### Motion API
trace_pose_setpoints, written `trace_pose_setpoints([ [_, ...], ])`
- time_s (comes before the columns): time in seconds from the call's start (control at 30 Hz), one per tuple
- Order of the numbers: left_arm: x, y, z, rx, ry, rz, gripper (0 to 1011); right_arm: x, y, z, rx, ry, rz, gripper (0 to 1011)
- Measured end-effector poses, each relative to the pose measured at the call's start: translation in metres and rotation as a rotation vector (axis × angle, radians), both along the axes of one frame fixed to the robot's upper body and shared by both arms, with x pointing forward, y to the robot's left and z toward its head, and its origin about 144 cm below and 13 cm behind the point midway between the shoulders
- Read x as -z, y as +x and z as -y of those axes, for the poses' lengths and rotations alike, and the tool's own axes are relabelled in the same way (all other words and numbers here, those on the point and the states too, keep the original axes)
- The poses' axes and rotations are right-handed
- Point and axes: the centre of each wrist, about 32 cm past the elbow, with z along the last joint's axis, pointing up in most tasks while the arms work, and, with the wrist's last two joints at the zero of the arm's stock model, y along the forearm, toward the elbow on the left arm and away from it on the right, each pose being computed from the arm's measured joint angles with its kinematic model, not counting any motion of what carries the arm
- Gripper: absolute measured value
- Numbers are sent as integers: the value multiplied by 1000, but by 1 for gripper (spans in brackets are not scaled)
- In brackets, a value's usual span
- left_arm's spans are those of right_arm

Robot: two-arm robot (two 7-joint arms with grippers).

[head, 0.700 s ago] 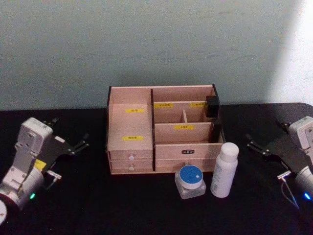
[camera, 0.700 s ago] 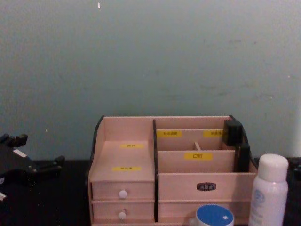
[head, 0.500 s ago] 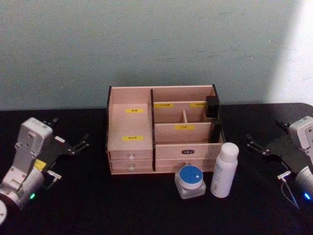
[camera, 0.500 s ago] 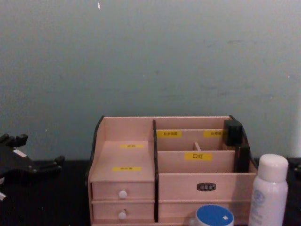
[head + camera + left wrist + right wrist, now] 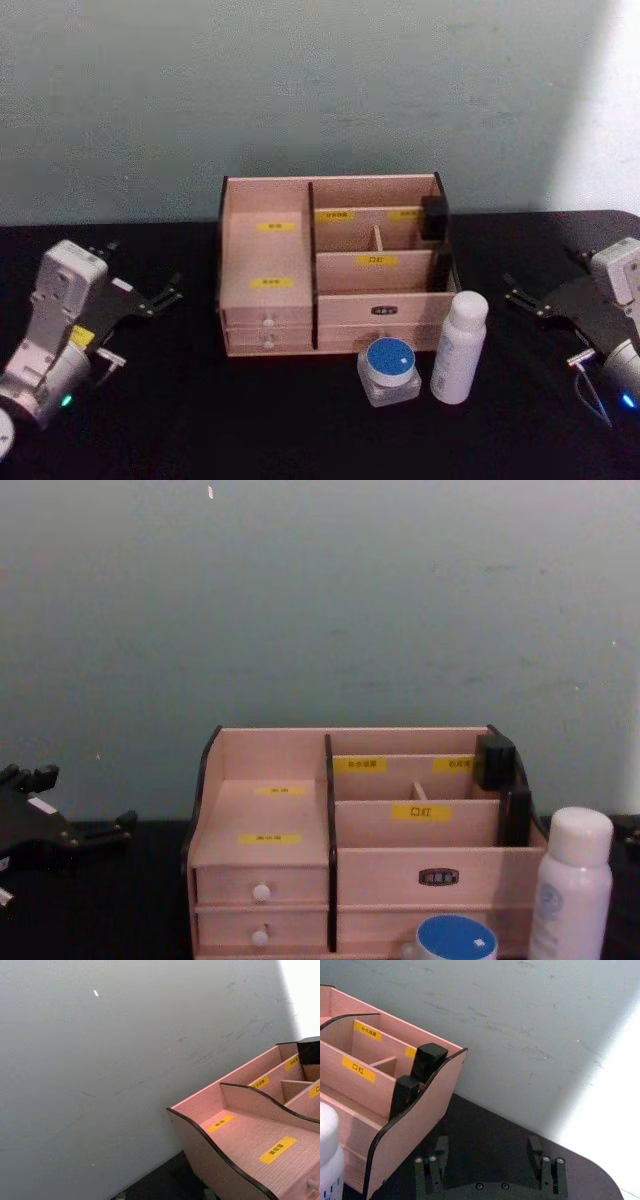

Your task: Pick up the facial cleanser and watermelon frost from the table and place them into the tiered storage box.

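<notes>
White bottle (image 5: 459,347) stands upright on the black table (image 5: 250,420), just off the front right corner of the tiered storage box (image 5: 345,310), at about 5 o'clock from the box's centre. I take it for the facial cleanser. Blue-lidded jar (image 5: 388,370) sits just beside the bottle, at its 9 o'clock, close to the box front. It is likely the watermelon frost, though no label on it is readable. Both items are outside the box. Against the pictures from the last second, neither item has shifted and the box sits the same. Its stepped compartments hold nothing but the black blocks (image 5: 433,218) at the right end. Left gripper (image 5: 145,268) sits low over the table at the box's 9 o'clock, well apart from it, fingers spread wide, nothing held. Its arm body has not moved. Right gripper (image 5: 540,272) is at the box's 3 o'clock, well apart from the bottle, fingers likewise wide apart and empty, position as before. Reading: no approach has begun, so the task stands at none of two items placed. The right gripper is nearer both items, so it seems the likelier to reach first, probably for the bottle, which stands on its side.
</notes>
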Motion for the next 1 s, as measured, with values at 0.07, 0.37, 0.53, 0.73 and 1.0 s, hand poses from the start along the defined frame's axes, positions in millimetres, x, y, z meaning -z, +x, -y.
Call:
trace_pose_setpoints([
  [0.07, 0, 0, 0, 0, 0, 0, 1002, 0, 0, 0, 0, 0, 0, 1000],
  [0.37, 0, 0, 0, 0, 0, 0, 1001, 0, 0, 0, 0, 0, 0, 1000],
  [0.53, 0, 0, 0, 0, 0, 0, 1001, 0, 0, 0, 0, 0, 0, 1000],
  [0.73, 0, 0, 0, 0, 0, 0, 1001, 0, 0, 0, 0, 0, 0, 1000],
  [1.0, 0, 0, 0, 0, 0, 0, 1001, 0, 0, 0, 0, 0, 0, 1000],
])
